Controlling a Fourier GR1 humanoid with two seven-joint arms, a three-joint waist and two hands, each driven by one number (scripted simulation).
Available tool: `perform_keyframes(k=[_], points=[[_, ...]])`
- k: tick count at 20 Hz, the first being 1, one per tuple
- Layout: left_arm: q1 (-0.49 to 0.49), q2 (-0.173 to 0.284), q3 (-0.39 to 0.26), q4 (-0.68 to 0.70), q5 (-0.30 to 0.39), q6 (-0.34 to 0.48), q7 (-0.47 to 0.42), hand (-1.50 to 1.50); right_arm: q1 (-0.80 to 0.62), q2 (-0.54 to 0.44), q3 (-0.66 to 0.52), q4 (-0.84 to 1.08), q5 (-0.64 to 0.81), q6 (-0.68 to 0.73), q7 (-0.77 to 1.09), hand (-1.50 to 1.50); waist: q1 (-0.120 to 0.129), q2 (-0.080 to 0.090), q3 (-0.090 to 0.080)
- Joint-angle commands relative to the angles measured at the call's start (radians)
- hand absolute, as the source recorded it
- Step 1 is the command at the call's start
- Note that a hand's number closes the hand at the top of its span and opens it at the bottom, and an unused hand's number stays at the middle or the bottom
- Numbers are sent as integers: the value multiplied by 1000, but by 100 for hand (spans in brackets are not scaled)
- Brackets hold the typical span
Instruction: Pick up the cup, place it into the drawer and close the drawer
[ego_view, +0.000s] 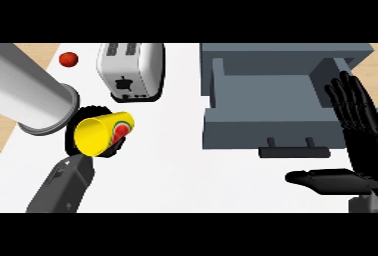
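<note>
White counter top is running under everything, with a strip of wood-coloured surface showing past its left edge. I am holding the yellow cup (102, 134) in my left hand (92, 131), whose black fingers are curling round the cup's body behind it, so the cup is lying tilted on its side with its open mouth facing toward me, near the counter's left edge. My grey forearm is coming in below it from the lower left. My right hand (354, 130) is resting open at the counter's right edge, fingers straight and spread, thumb out toward the left, just beside the drawer's right wall.

To do this step well, I judge I should be carrying the cup rightward, well above the counter, clearing the white toaster (133, 70) that is standing toward the back edge. The grey drawer (258, 132) is pulled open near the back right corner, its handle facing me; I should be lowering the cup inside its walls before uncurling. A small red ball (69, 59) is sitting near the back left corner, out of my path.
</note>
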Motion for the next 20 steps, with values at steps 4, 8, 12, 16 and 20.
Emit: perform_keyframes(k=[4,8,12,16,20], points=[[-70,-31,-70,-218,-22,29,76,150,36,-6,3,-105,-16,2,77,-150,3,-6,1],[-125,-79,-122,-376,-39,143,223,150,21,-14,-20,-26,-23,14,31,-150,9,-4,1],[-146,-104,-161,-536,-43,223,387,150,58,-28,-57,-48,-47,30,2,-150,6,-4,1],[-271,-145,-203,-602,-63,308,555,150,44,-15,-47,-36,-49,26,6,-150,4,-4,1],[-325,-187,-239,-582,-123,381,595,150,75,-18,-50,-29,-46,46,-32,-150,-4,0,1]])
